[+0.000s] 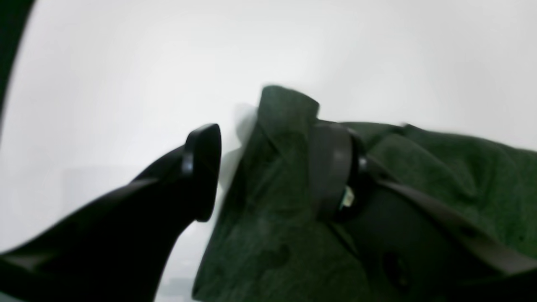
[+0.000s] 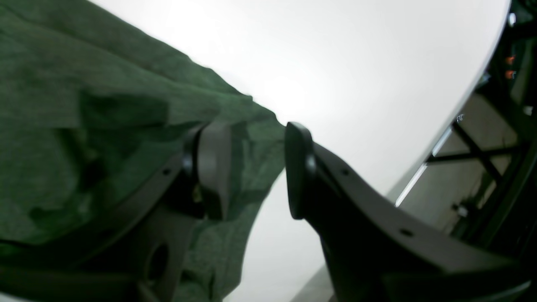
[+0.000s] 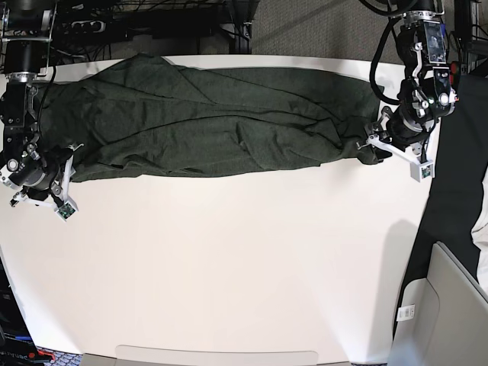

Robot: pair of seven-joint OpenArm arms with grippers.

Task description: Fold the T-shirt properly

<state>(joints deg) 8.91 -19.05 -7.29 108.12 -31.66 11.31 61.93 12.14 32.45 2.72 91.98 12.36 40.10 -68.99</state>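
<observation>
The dark olive-green T-shirt (image 3: 213, 122) lies stretched in a long wrinkled band across the far half of the white table (image 3: 229, 267). My left gripper (image 3: 371, 149) is at the shirt's right end. In the left wrist view it (image 1: 268, 167) stands open, and the cloth (image 1: 268, 218) hangs against one finger pad (image 1: 331, 167) with a white gap to the other. My right gripper (image 3: 67, 166) is at the shirt's left end. In the right wrist view it (image 2: 256, 167) is open too, with the shirt's edge (image 2: 105, 126) lying below the fingers (image 2: 214, 167).
The table's left edge (image 2: 419, 176) runs close beside the right gripper, with dark frame bars beyond it. A grey bin (image 3: 457, 305) stands off the table at the lower right. Cables and a power strip (image 3: 99, 27) lie behind the far edge.
</observation>
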